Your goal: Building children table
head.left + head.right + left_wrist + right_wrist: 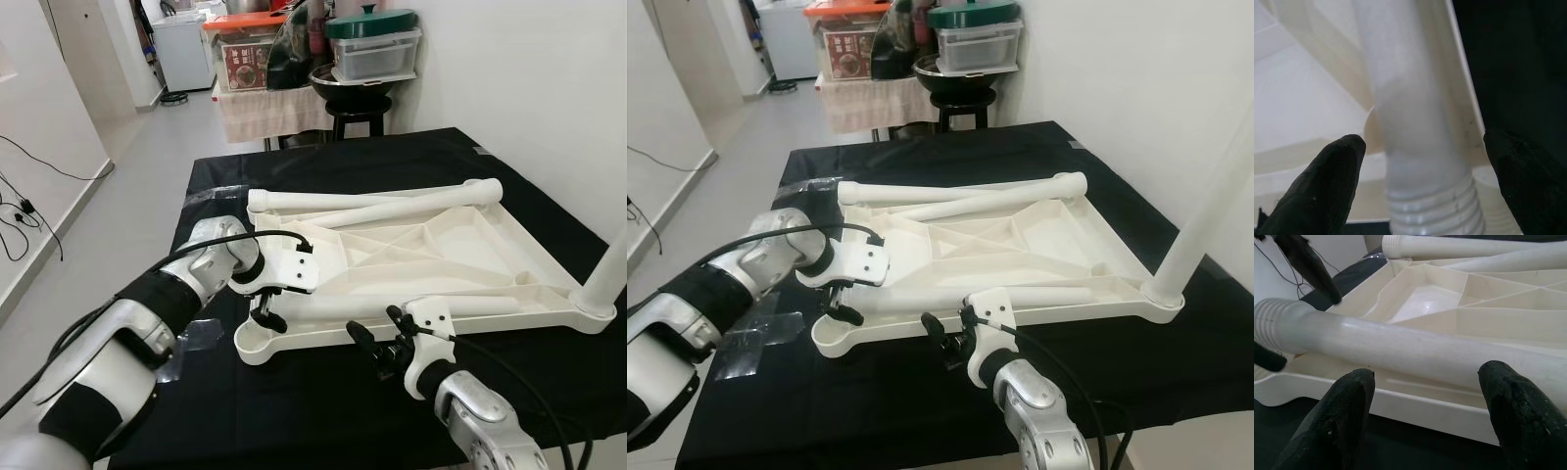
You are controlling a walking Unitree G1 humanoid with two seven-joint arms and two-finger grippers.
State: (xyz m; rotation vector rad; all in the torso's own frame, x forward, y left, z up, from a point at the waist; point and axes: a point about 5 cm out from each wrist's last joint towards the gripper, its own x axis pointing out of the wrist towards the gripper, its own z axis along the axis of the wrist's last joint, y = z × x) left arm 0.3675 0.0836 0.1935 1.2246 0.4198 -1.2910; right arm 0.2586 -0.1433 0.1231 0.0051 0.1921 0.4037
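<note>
Fingers (1327, 186) of both grippers spread wide, left pair straddling table leg (1415, 350) on upturned tabletop (441, 245)

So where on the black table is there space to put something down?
The black cloth is bare behind the upturned white tabletop, toward the stool. More bare cloth lies along the front edge, near the tape patch. It is crowded at the tabletop's front rim, where the left claw and right claw flank a loose leg.

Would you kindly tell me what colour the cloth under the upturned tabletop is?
The cloth is plain black, seen best in the left eye view.
</note>
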